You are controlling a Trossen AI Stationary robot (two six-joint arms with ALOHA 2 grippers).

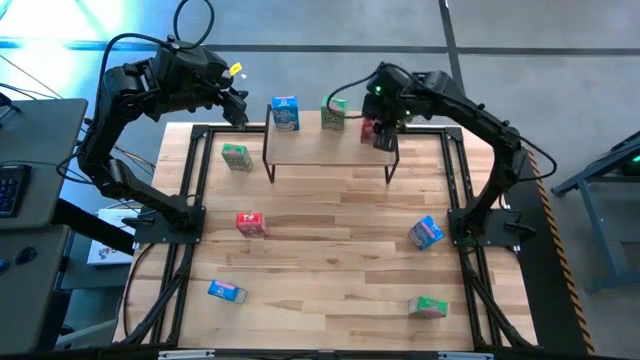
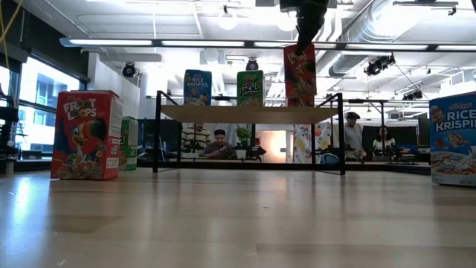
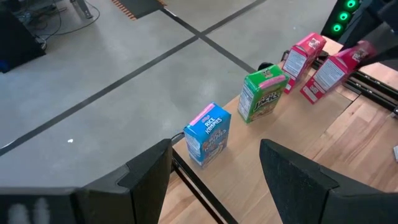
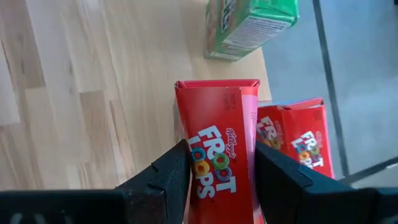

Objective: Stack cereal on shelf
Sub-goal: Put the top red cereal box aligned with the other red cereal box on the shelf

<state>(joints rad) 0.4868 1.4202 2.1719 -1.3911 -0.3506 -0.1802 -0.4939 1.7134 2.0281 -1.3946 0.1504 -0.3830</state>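
the right tool (image 4: 217,165) is clamped on a red rectangular cardboard froot loops cereal box (image 4: 221,143), holding it upright over the right end of the low shelf with light wooden plank top and thin black metal legs (image 2: 223,113). just beside the held box stands a second red cardboard cereal box (image 4: 298,140); beyond it along the plank stand a green cardboard cereal box (image 3: 261,94) and a blue cardboard rice krispies box (image 3: 208,134). the left tool (image 3: 214,174), fingers apart and empty, hovers near the shelf's left end, the blue box just ahead of it. more boxes lie scattered on the wooden tabletop (image 1: 330,250).
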